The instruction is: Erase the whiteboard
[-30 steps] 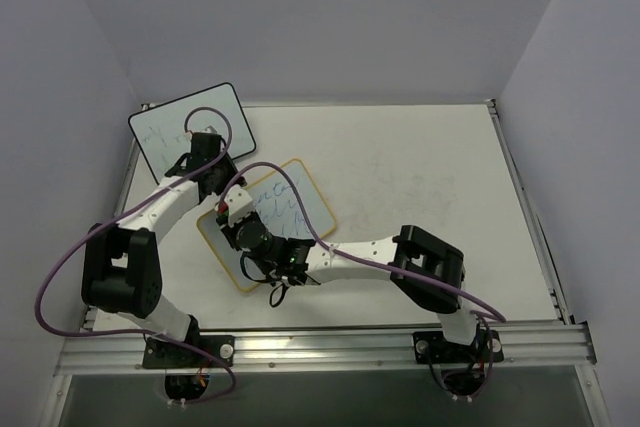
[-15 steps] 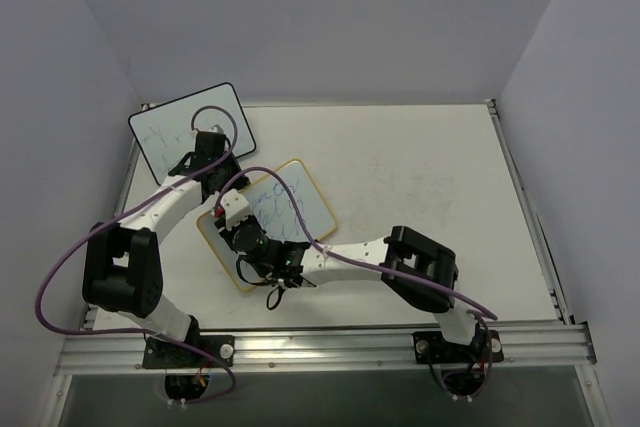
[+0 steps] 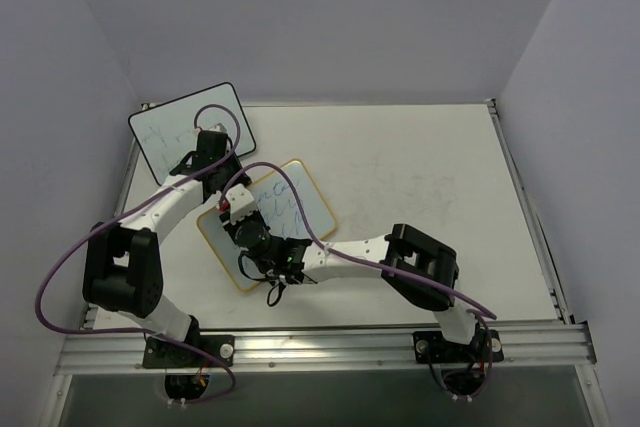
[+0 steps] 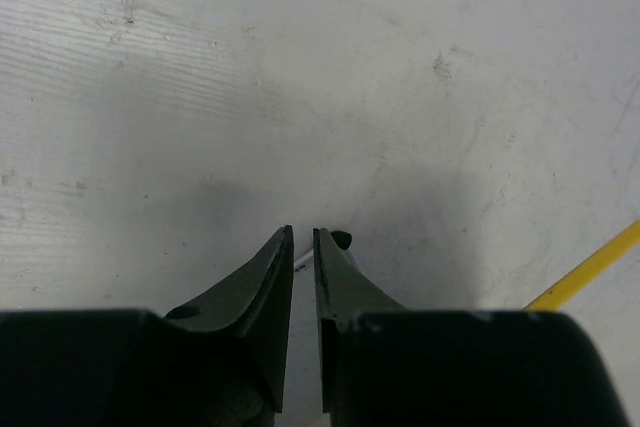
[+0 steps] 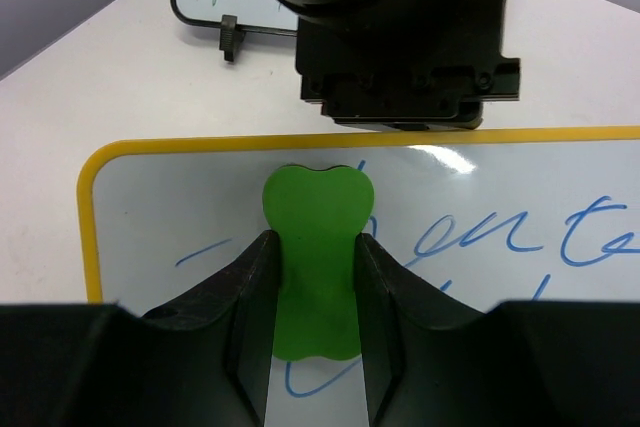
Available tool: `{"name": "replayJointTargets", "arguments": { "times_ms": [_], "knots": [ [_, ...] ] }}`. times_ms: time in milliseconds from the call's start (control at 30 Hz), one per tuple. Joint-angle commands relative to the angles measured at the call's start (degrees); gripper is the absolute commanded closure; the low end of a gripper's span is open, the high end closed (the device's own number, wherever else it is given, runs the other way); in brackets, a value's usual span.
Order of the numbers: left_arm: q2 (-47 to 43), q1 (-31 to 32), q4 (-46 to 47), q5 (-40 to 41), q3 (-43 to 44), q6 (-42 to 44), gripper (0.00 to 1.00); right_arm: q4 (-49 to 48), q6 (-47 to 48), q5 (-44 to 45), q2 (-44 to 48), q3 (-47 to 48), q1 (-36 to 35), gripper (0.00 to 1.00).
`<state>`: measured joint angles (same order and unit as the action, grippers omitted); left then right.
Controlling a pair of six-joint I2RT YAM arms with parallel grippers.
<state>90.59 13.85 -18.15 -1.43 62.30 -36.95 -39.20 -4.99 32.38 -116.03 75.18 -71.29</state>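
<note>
The whiteboard (image 3: pixel 290 209) with the yellow frame lies tilted on the table, with blue writing (image 5: pixel 520 237) on it. My right gripper (image 5: pixel 312 237) is shut on a green eraser (image 5: pixel 318 199), which rests flat on the board near its rounded corner (image 5: pixel 95 172). From above, the right gripper (image 3: pixel 240 222) sits over the board's left part. My left gripper (image 4: pixel 303 231) stands at the board's far edge, jaws nearly together. A thin pale sliver and a small black nub (image 4: pixel 341 239) show at its tips. I cannot tell whether it grips them.
A black-framed whiteboard (image 3: pixel 185 129) with green scribbles stands at the back left on a black clip foot (image 5: pixel 230 39). The left arm's wrist (image 5: pixel 405 37) looms just beyond the yellow frame. Purple cables (image 3: pixel 60 277) loop round both arms. Grey walls enclose the table (image 3: pixel 430 177).
The right gripper has shifted a little to the right with the eraser on the board. The left jaws have drawn closer together.
</note>
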Motion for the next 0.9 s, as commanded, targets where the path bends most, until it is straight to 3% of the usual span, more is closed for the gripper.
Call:
{"name": "replayJointTargets", "arguments": {
  "times_ms": [0,533,867],
  "knots": [
    [0.03,0.74,0.31,-0.33,2.38,1.0,0.78,-0.26,-1.07,3.83,2.38,-1.87,2.38,0.9],
    [-0.24,1.18,-0.04,0.11,2.47,1.09,0.78,-0.44,-4.76,3.48,8.62,-10.39,9.67,0.9],
    [-0.06,1.36,-0.04,0.11,2.47,1.35,0.78,-0.09,-4.76,-0.03,7.75,-9.0,10.2,0.9]
  ]
}}
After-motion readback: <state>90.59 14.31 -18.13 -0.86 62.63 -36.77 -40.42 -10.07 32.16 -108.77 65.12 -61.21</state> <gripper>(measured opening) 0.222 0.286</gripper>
